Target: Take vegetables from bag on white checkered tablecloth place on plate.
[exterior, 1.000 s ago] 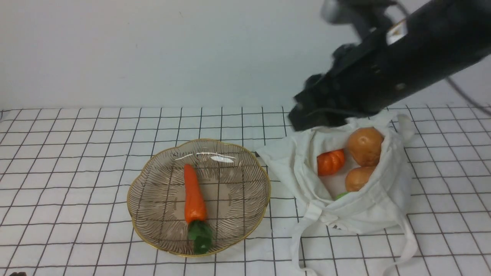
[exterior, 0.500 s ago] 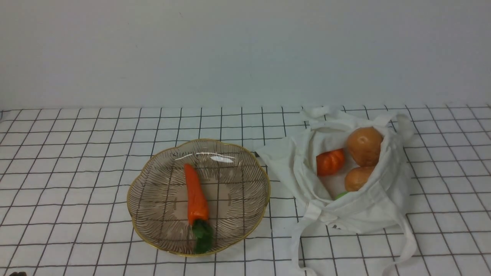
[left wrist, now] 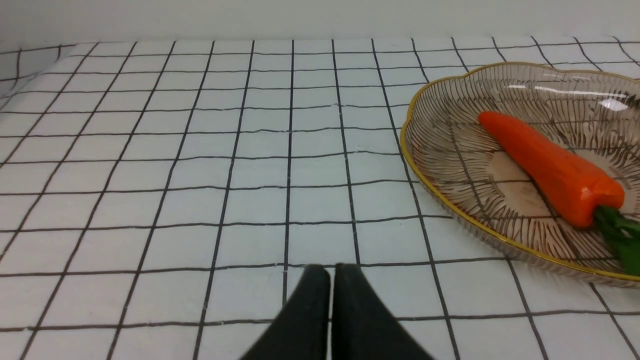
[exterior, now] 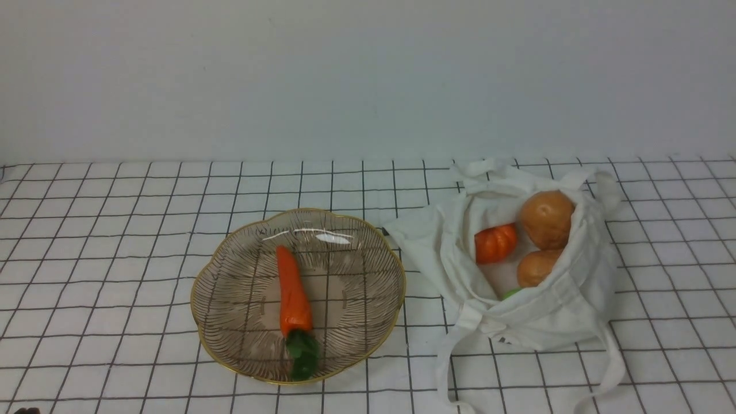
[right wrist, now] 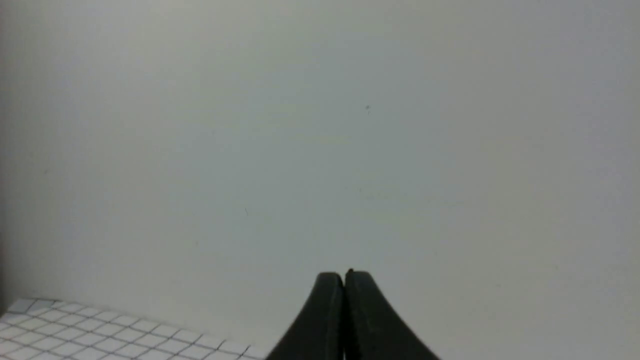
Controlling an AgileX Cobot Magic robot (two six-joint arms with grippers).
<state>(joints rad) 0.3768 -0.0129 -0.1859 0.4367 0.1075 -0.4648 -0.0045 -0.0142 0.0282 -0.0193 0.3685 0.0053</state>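
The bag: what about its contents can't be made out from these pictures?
- Front view: the front wall of the bag hides the underside of the lower potato and all but a sliver of a green thing, so what it is cannot be told.
- Front view: anything beneath the pumpkin and the upper potato is covered by them.
- Left and right wrist views: the bag lies outside both frames.

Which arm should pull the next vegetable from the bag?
Probably right: the bag lies on that side, with the plate between it and the left gripper. The right gripper, shut, faces the wall.
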